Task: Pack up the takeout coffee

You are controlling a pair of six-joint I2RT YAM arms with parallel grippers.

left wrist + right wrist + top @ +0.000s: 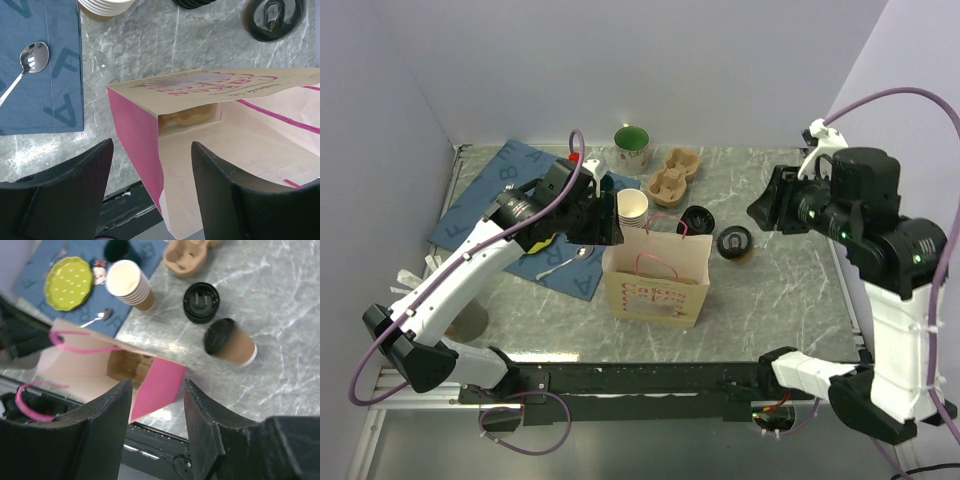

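the takeout coffee [734, 243] is tipping over on the marble table [790, 300], lid on. it is just to the right of the paper bag [655, 275] and apart from it, so we judge the packing itself not yet done. nothing holds the cup. the loose black lid [696, 220] lies just beside it, toward the stack of cups [632, 208]. the bag stands open-mouthed, and down inside we see what looks like a cardboard carrier [131, 365]; no cup is in it. the left gripper [152, 150] has its jaws apart with the bag's pink side wall between them, not pinched as far as we can tell. the right gripper [157, 390] hangs well to the right of the bag, jaws apart and empty, near the coffee. what is left, we reckon: grasp the cup, lift it and lower it into the bag.
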